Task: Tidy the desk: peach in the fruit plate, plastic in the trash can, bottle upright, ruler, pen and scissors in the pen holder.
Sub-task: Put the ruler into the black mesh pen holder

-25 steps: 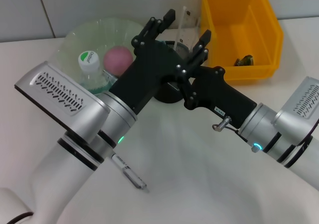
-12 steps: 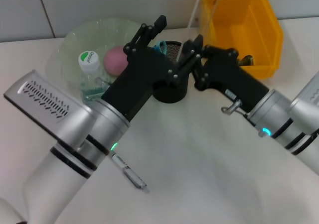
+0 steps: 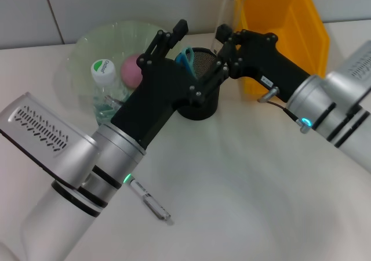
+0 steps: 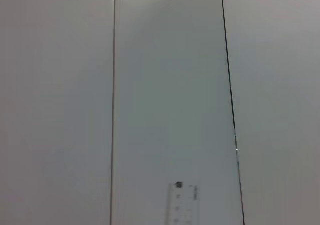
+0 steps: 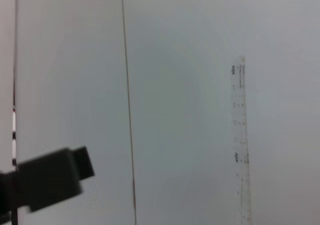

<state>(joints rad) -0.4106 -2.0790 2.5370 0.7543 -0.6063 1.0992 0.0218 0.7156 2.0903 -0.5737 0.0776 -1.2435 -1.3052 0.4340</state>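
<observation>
My right gripper (image 3: 223,43) hovers just past the black mesh pen holder (image 3: 200,101), shut on the clear ruler (image 3: 228,8), which stands upright against the wall. The ruler (image 5: 241,135) also shows in the right wrist view, and its end (image 4: 182,207) shows in the left wrist view. My left gripper (image 3: 198,51) is open over the holder. Blue-handled scissors (image 3: 186,58) stick out of the holder. The pink peach (image 3: 130,69) lies in the green fruit plate (image 3: 87,43), with the bottle (image 3: 102,75) upright beside it. The pen (image 3: 149,202) lies on the table near my left arm. The plastic is hidden.
The yellow trash can (image 3: 290,23) stands at the back right, partly behind my right arm. The white wall runs close behind the plate, holder and bin. A black finger (image 5: 47,177) of the left gripper shows in the right wrist view.
The right gripper has risen and moved back toward the wall, and is shut on the ruler. The left arm has drawn back to the left, still open.
</observation>
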